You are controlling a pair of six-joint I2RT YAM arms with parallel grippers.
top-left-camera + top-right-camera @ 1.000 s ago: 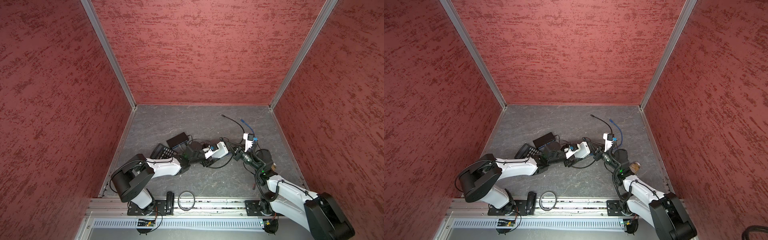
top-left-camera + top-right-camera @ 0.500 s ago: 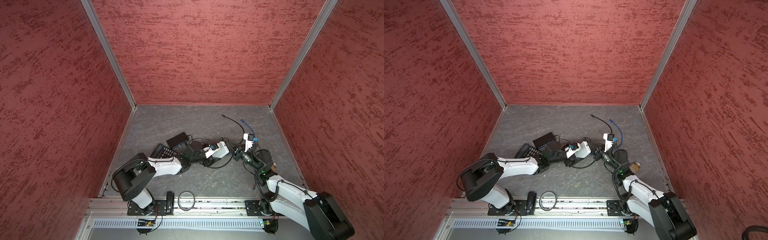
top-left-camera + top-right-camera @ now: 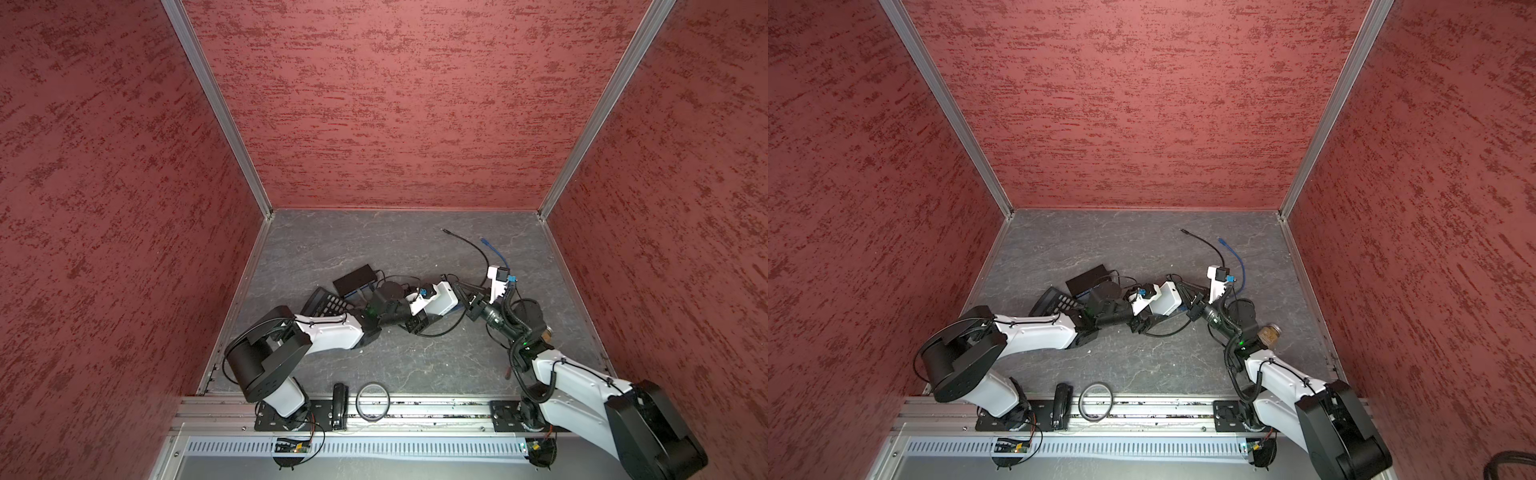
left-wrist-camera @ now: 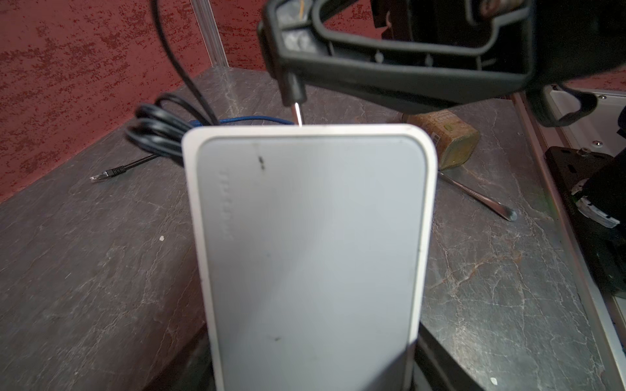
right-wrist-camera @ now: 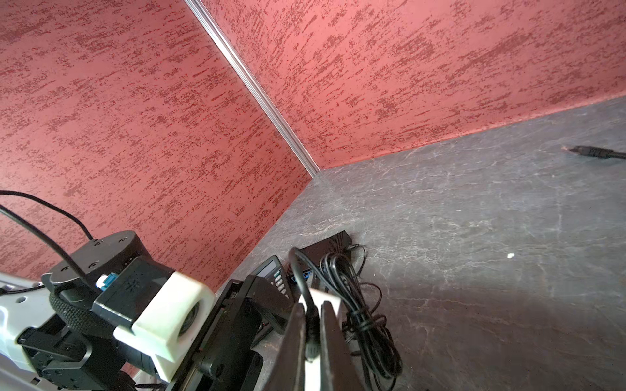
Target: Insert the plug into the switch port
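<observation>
Left wrist view shows my left gripper (image 3: 422, 309) clamped around the white switch (image 4: 311, 243) at mid-scene, its port edge turned right, so my right gripper (image 5: 311, 338), pinching the black plug (image 4: 294, 89), can meet that edge.

Red mottled walls (image 3: 395, 104) enclose a grey marbled floor (image 3: 374, 241); aluminium strips (image 3: 217, 108) run up the back corners. A metal rail (image 3: 436, 409) edges the front.

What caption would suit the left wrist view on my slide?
Plug pin at the edge of the white switch; coiled cable and jar lie beyond.
</observation>
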